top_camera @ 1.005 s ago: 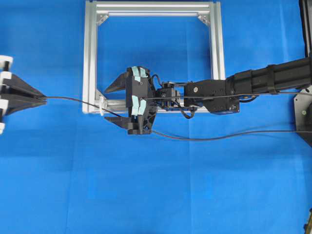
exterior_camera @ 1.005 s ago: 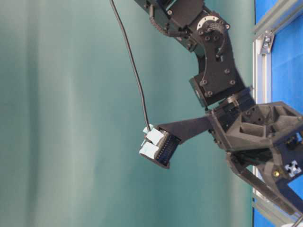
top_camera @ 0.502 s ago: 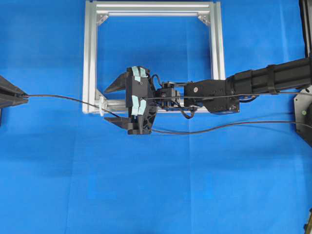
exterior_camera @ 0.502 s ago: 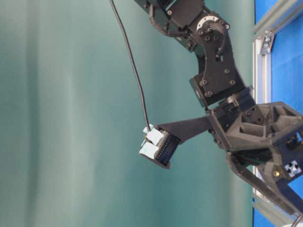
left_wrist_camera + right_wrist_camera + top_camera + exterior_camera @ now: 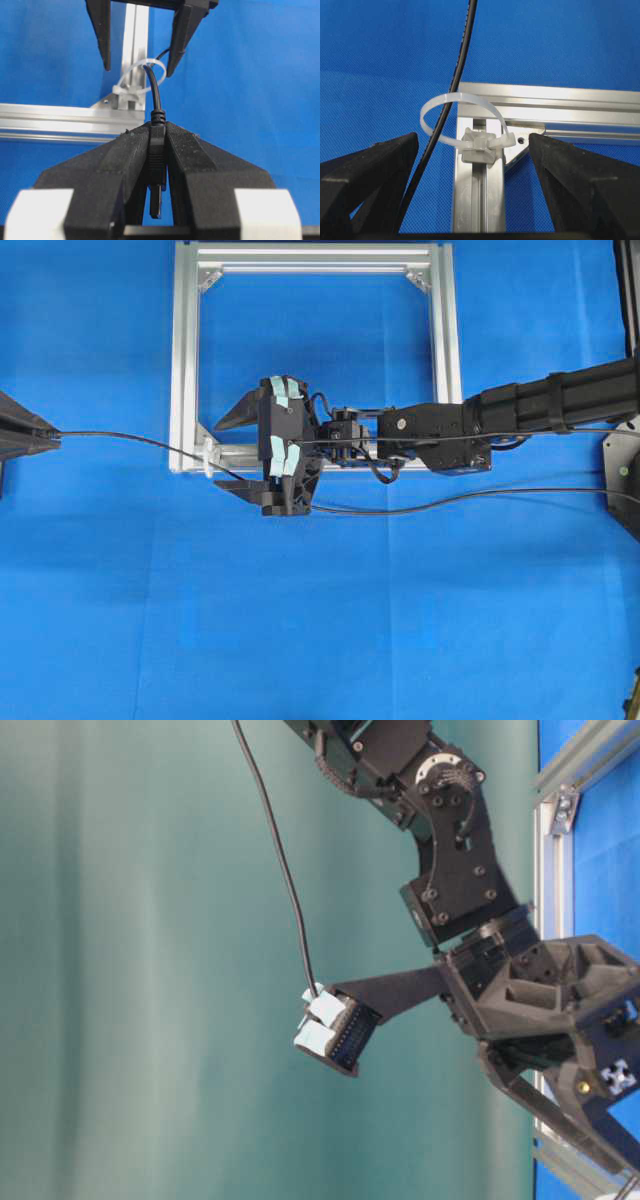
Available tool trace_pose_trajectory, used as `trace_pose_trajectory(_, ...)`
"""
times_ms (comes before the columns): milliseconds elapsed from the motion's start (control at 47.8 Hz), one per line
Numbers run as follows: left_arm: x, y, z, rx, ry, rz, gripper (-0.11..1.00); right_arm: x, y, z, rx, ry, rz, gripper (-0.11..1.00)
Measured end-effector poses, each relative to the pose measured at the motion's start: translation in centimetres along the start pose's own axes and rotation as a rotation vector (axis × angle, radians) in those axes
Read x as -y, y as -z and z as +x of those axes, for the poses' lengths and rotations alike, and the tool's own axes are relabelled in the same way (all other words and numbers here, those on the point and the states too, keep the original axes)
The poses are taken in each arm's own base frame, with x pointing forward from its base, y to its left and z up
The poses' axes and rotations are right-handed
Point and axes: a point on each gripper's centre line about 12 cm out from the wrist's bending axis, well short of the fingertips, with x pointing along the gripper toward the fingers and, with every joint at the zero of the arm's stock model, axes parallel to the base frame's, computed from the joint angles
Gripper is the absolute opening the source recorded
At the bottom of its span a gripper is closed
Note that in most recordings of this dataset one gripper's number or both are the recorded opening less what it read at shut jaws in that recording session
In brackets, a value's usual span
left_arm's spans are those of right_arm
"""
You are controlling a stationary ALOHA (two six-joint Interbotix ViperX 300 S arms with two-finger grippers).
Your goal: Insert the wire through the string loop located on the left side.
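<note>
Left gripper [image 5: 159, 165] clamped on the wire [image 5: 153, 95] plug; the wire runs toward 12 o'clock through the string loop [image 5: 145, 75]. Right gripper [image 5: 475, 180] jaws spread, straddling the loop on the aluminium frame [image 5: 555, 107] corner.

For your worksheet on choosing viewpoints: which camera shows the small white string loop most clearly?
The right wrist view: the small white string loop fills mid-frame, the thin black wire passing through it. The left wrist view shows it smaller, behind the wire; overhead it is a speck at the frame's corner; table-level shows none of it.
</note>
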Motion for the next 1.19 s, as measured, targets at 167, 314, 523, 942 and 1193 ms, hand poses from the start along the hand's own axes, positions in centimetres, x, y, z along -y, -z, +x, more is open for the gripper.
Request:
trace_pose_trajectory(167,0.0,-0.1,0.0,0.006,0.000,0.000,0.06,0.0,0.0,0.0,0.000,0.000,0.000,0.95)
trace_pose_trajectory(314,0.0,-0.1,0.0,0.012,0.000,-0.002,0.12,0.0,0.0,0.0,0.000,0.001,0.001,0.95)
trace_pose_trajectory(523,0.0,-0.3,0.0,0.022,-0.001,-0.011,0.73,0.0,-0.1,0.0,0.002,0.000,0.000,0.95)
trace_pose_trajectory(942,0.0,-0.3,0.0,0.021,0.000,-0.011,0.83,0.0,-0.1,0.0,0.002,0.000,0.003,0.95)
trace_pose_trajectory(1193,0.0,-0.2,0.0,0.020,0.001,-0.011,0.82,-0.2,-2.2,-1.2,0.032,-0.002,0.001,0.95)
